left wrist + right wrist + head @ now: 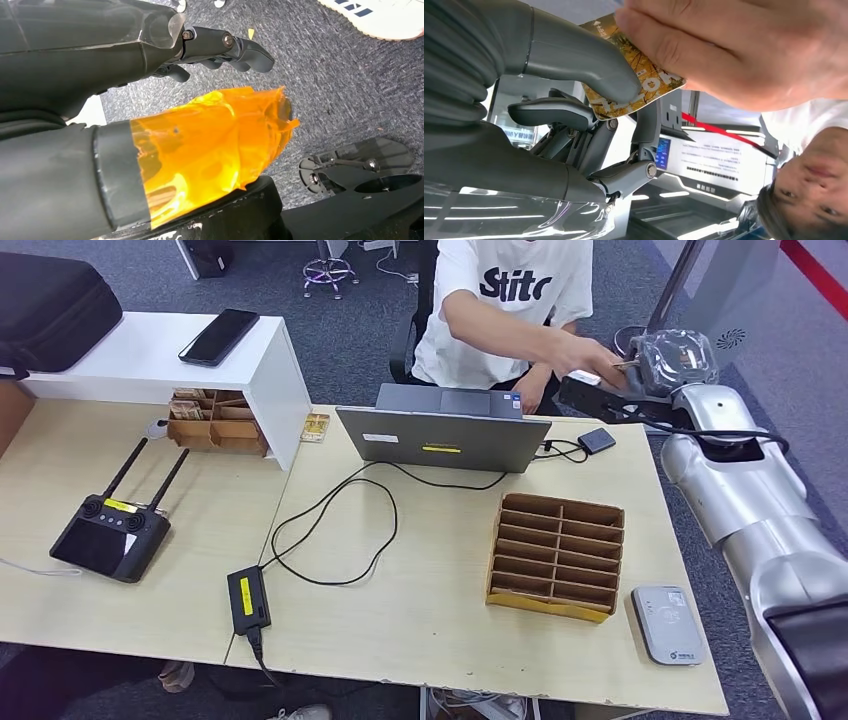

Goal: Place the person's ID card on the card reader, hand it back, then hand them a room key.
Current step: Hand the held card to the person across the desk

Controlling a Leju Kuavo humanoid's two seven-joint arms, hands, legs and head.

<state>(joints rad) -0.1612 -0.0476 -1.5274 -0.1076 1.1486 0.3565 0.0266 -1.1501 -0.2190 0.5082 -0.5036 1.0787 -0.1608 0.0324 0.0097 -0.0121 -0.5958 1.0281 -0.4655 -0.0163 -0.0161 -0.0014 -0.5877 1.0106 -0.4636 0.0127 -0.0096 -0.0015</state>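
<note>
My right hand [597, 397] is raised past the table's far right corner, in front of a seated person in a white T-shirt [515, 285]. In the right wrist view its thumb [589, 55] presses a gold-patterned card [640, 76] against a finger. The person's hand [744, 50] grips the same card from the other end. The grey card reader [668, 624] lies flat at the table's near right corner. My left hand [200, 100] hangs over grey carpet, its thumb wrapped in orange film, fingers [227, 45] stretched and holding nothing.
A slotted cardboard organiser [556, 556] sits left of the reader. An open laptop [445, 436] with trailing cables and a power brick [248, 598] takes the table's middle. Far left are a black remote controller [110, 536] and a white shelf [150, 355] with a phone.
</note>
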